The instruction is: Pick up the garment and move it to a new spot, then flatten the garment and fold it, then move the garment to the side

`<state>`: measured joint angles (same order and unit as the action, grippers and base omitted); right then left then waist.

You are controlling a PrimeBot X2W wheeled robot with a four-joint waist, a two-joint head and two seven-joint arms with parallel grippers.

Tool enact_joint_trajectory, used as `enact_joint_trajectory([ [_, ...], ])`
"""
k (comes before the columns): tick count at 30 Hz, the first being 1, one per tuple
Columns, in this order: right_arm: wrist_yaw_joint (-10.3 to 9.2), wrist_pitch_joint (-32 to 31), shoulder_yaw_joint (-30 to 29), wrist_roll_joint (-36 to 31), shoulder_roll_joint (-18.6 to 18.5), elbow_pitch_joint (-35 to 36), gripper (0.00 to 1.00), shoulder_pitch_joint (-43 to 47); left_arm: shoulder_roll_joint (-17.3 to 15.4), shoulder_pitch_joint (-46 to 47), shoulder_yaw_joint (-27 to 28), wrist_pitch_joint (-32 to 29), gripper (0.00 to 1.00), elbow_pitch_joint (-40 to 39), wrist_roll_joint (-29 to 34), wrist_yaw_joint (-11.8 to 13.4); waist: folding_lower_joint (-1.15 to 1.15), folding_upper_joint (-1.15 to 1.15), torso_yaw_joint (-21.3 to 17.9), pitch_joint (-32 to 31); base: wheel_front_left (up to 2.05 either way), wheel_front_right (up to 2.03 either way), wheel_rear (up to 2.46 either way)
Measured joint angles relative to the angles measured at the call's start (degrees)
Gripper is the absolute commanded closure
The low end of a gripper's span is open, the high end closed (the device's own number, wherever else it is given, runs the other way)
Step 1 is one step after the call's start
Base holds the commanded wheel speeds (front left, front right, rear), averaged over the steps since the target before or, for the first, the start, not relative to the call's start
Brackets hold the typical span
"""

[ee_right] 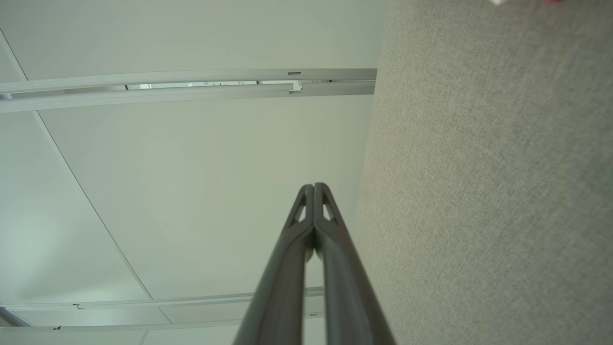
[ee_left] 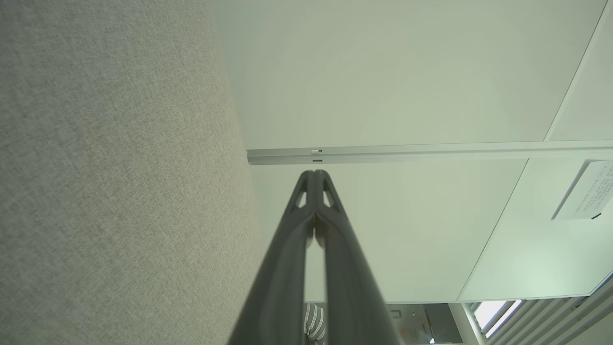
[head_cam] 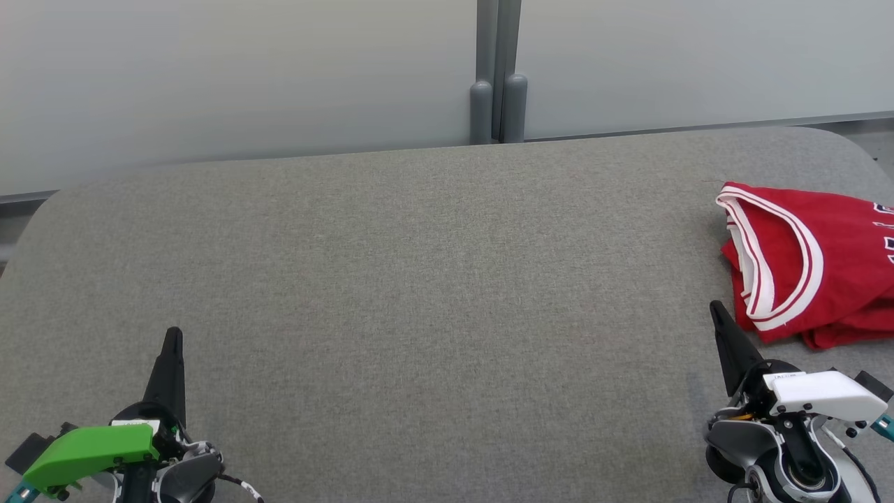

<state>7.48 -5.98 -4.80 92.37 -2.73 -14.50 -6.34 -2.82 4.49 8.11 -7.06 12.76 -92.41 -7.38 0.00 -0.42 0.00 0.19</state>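
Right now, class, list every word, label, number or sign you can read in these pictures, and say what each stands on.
Nothing reads clearly.
Red jersey with white trim: white lettering, cut off at the picture's edge, unreadable.
White paper sheet on the pale wall panel: print too blurred.
Small white label behind the right gripper: too small.

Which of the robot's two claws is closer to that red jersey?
Right. The right gripper, shut, sits close to the red jersey, just left of its near edge, not touching. The left gripper, also shut, is far off across the grey table.
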Motion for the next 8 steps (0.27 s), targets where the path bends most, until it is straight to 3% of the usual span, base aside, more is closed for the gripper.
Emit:
enact_joint_trajectory([
  [8,0.00,0.00,0.00,0.00,0.00,0.00,1.00,-0.01,0.01,0.00,0.00,0.00,1.00,0.00,0.00,0.00,0.00,0.00,0.00,0.00,0.00,0.00,0.00],
])
